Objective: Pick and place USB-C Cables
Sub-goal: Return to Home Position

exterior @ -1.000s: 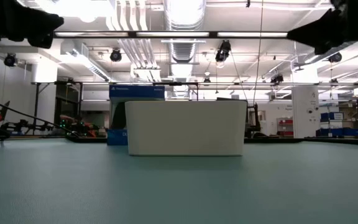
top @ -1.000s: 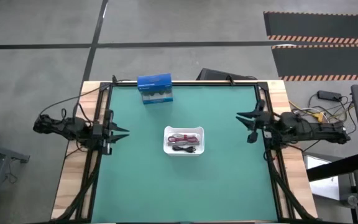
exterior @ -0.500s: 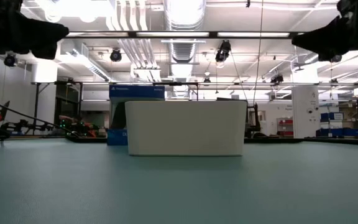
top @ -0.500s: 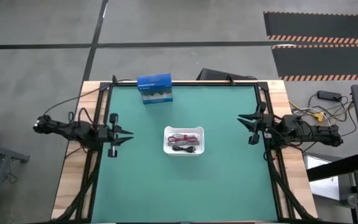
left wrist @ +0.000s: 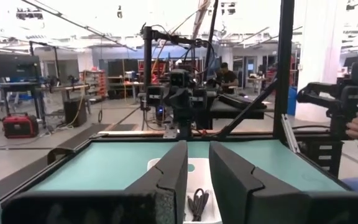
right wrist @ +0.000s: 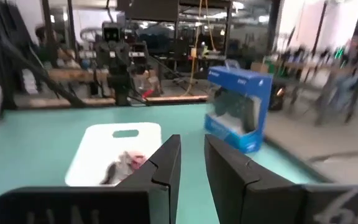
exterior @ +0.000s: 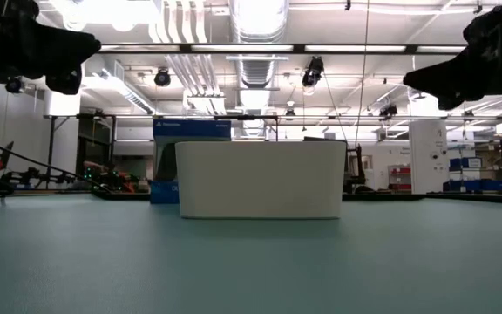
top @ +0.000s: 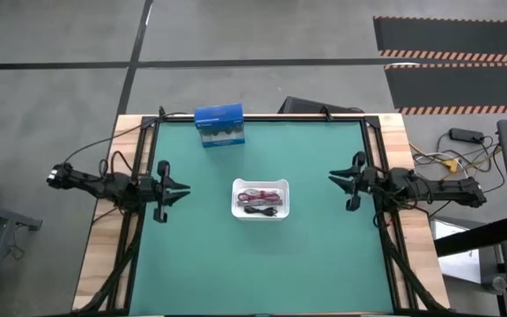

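Observation:
The white tray [top: 260, 186] sits mid-table and holds the small cable bundles: a magenta-red one [top: 259, 199], a black one [top: 268, 210] and a pale one [top: 248, 192]. I can pick out a grey-silver one. In the left wrist view a black cable [left wrist: 197, 203] lies in the tray [left wrist: 194, 167]. My left gripper [top: 184, 190] hovers left of the tray, pointing at it, with a narrow gap between its fingers [left wrist: 197, 177]. My right gripper [top: 332, 179] hovers right of the tray, also narrowly open [right wrist: 192, 163]. In the low view both arms are at the top corners, above the tray [exterior: 260, 179].
A blue box [top: 219, 126] stands near the table's far edge, left of centre, also seen in the right wrist view [right wrist: 238, 106]. Black frame rails [top: 139, 220] run along the table's left and right sides. Green mat lies bare between each gripper and the tray.
Neither gripper has moved much sideways; the right one is slightly nearer. In the low view both have come down a little. The tray and cables have stayed put.

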You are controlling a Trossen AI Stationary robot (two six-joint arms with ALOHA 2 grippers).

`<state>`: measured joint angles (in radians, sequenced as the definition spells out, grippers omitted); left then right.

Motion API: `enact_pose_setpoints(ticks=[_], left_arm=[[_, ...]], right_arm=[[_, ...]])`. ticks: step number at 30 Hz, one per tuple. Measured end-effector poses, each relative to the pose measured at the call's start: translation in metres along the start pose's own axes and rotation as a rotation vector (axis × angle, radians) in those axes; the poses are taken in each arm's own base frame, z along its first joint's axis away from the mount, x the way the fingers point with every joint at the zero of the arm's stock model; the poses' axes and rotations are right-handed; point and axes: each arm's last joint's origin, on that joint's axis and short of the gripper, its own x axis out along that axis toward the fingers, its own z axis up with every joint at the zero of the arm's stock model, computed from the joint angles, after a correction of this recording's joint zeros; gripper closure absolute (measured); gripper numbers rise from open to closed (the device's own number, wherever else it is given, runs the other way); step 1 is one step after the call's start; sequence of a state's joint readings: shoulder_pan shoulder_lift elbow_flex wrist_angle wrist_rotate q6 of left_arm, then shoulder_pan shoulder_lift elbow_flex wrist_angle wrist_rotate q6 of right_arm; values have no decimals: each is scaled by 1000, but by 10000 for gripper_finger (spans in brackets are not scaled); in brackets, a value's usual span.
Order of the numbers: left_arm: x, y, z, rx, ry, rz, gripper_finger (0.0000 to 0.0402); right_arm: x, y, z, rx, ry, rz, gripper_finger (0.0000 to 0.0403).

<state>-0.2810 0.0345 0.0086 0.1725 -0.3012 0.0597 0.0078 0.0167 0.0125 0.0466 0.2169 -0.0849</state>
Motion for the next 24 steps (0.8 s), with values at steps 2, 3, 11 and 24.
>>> enact_pose_setpoints(ticks=[2,3,11,24], left_arm=[[0,0,0,1,5,-1,350],[0,0,0,1,4,-1,350],[0,0,-1,1,5,-1,350],[0,0,-1,2,7,-1,350]], right_arm=[[1,0,-1,105,14,1,339],[1,0,-1,150,20,0,339],[2,1,-2,250,40,-2,339],[2,1,-2,233,42,-2,339]])
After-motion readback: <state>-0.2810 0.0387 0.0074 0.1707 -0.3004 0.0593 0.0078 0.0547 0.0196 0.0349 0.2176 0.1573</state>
